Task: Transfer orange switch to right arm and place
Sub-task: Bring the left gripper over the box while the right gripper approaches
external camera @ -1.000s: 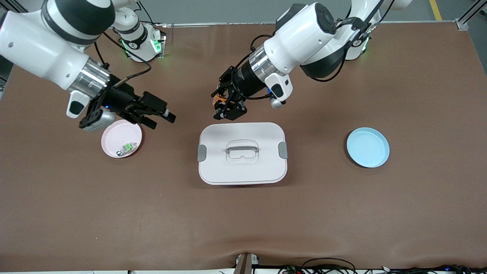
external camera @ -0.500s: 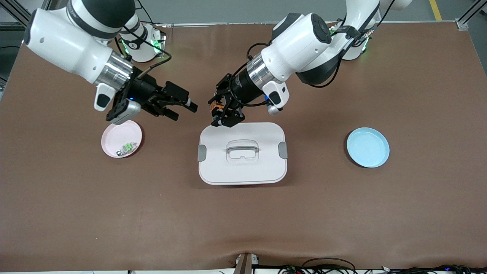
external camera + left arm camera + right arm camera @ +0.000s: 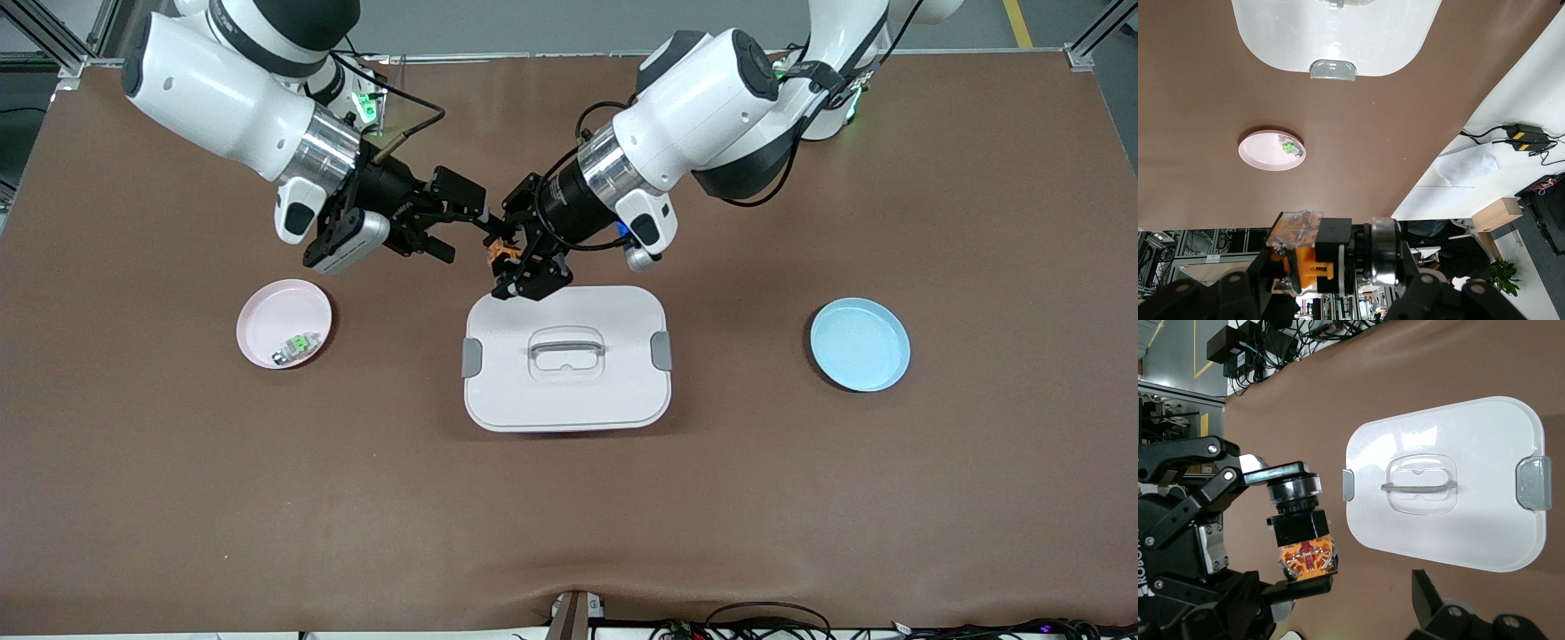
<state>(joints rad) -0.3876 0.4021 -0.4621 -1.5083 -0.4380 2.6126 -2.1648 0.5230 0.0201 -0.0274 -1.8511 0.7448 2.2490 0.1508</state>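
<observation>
Surface: brown mat over the table [image 3: 800,498], with a white lidded box [image 3: 566,358] at its middle, a pink dish [image 3: 267,311] toward the right arm's end and a blue dish [image 3: 860,344] toward the left arm's end.
Pink dish contents: a green-and-clear small part [image 3: 298,345] lies in it; it is not the part being handed over.
Orange switch: the orange switch [image 3: 500,249] is up in the air, clamped in the left gripper [image 3: 520,258] over the mat just beside the box's edge that lies farthest from the front camera; its black round cap [image 3: 1295,490] and orange body show plainly in the right wrist view.
Left claw: closed on the switch, fingers pinching it across its ends.
Right claw: the right gripper [image 3: 453,222] is spread wide and empty, its tips just beside the switch, one finger [image 3: 1438,613] showing in its own wrist view.
Risk, misalignment: the switch is tiny and the two claws crowd one another, so the right fingers may strike the left fingers rather than bracket the body.
Risk, early release: if the left claw opens before the right one has a firm pinch, the switch likely drops onto the mat or the box lid and bounces away.
Risk, poor hold: a pinch on the round cap could let the part twist or slip.
</observation>
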